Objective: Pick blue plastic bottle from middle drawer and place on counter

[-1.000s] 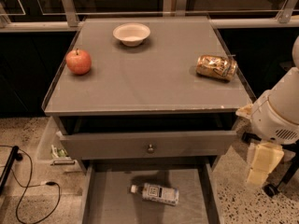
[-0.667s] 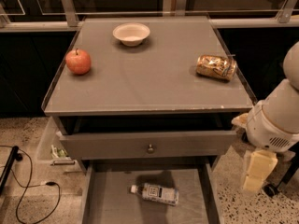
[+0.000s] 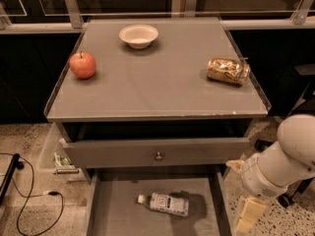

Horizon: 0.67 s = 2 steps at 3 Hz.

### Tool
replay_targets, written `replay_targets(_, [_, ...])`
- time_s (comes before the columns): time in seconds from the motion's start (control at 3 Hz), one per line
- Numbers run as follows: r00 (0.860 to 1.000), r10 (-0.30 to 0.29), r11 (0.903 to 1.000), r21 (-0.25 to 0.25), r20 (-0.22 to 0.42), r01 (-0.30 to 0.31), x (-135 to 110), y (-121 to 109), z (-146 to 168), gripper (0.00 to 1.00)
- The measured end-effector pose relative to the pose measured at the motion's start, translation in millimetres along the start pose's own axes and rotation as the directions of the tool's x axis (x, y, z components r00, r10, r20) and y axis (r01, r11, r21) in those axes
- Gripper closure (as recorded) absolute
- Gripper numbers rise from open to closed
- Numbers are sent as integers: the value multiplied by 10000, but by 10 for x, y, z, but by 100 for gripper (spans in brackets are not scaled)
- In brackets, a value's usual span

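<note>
Small clear pale-blue plastic bottle [image 3: 165,203] with white cap and white-and-blue label lies on its side on the floor of the wide grey pulled-out drawer tray [image 3: 110,213], bottom centre of the frame. Cap points left, base right; shadow falls to its right. Drawer tray is open, with low side walls visible left and right. The bottle is roughly mid-width, apart from both walls.

Above it sits a grey drawer front with small round knob [image 3: 158,156], slightly pulled out under the top. Large grey rectangular glassy surface [image 3: 157,90] with thin raised rim fills the upper middle of the frame. On the surface:
- Red apple [image 3: 82,65], upper left, upright, stem up.
- Shallow white bowl [image 3: 139,35], top centre near the back edge.
- Shiny golden-brown can-shaped packet [image 3: 228,71], on its side at right, near the right rim.

All three are well apart from each other.

White rounded robot arm [image 3: 283,161] is at lower right of the frame, outside the drawer tray's right wall. Cream-coloured end effector [image 3: 248,214] hangs below it in the bottom right corner, partly cut by the frame edge, to the right of the bottle and apart from it. The end effector is open. Black cable [image 3: 29,200] loops on the speckled floor at lower left.
</note>
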<state>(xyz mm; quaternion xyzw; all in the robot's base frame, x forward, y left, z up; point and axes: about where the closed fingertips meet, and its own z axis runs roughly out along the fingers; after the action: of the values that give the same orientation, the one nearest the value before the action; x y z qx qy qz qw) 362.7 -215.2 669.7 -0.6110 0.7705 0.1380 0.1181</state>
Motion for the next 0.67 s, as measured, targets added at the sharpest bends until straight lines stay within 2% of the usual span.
replay_targets(0.33, [10000,-7,9994,344,96,3,-9,-104,37,0])
replay_targets(0.67, [10000,-9,9995,325,92,6,-9,-98,38,0])
